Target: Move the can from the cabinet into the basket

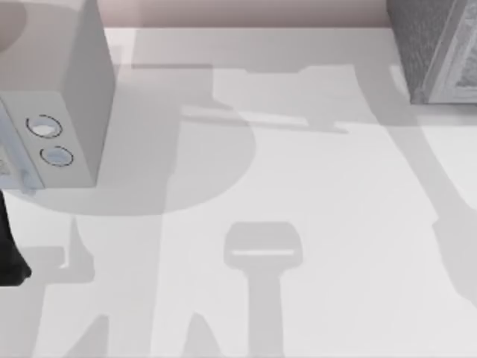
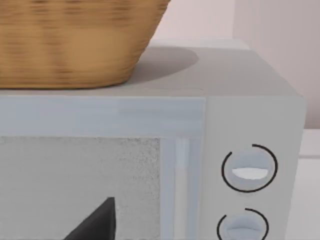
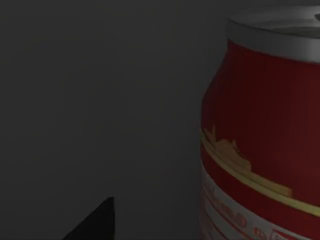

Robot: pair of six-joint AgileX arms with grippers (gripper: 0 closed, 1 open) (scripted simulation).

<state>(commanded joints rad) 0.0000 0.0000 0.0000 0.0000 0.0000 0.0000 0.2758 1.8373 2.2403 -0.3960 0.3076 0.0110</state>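
With the can point(image 3: 260, 130) upright in the dark cabinet point(image 1: 436, 52) at two o'clock on the surface point(image 1: 313, 194), the right claw, whose opening I cannot tell, should square up before closing, the basket point(image 2: 70, 45) waiting atop the dialled box point(image 1: 59, 112) at ten o'clock.

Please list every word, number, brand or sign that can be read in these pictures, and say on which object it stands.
None can be read.
The can: red printed label and small pale marks near its base, too blurred to read.
The pale grey box with two round dials: no text by the dials.
The basket and the cabinet: no writing.
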